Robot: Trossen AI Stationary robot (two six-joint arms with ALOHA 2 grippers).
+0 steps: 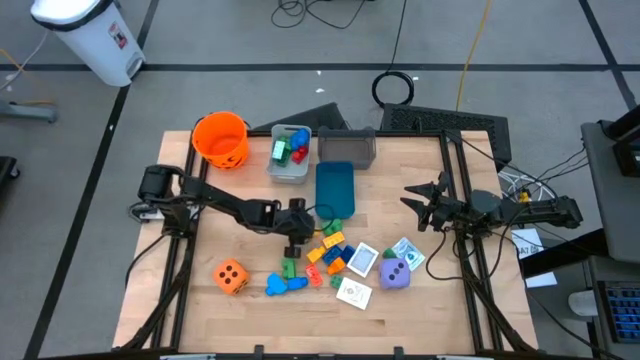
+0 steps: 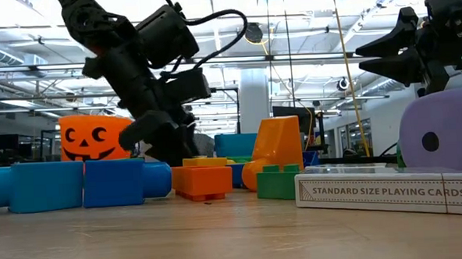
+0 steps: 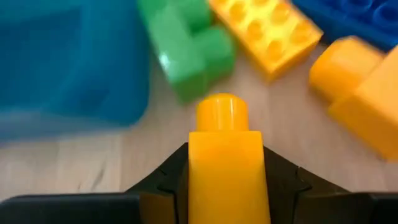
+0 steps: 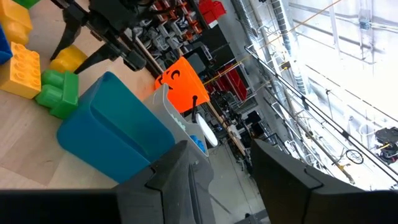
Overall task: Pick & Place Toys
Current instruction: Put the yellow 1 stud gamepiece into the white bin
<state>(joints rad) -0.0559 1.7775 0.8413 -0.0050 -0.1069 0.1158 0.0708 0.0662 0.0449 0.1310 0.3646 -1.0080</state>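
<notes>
Surface [image 1: 420,310] carries scattered toys beside the blue bin [image 1: 335,187]. Left end effector [image 3: 224,180] is clamped on a yellow block [image 3: 224,168] by its flat sides, probably light, stiff and a bit slick. Right end effector [image 1: 415,203] hovers part-open, holding nothing.

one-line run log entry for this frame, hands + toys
left hand: shut on yellow block, beside blue bin | right hand: open, empty, waiting at table's right | toys: mostly loose on table
</notes>
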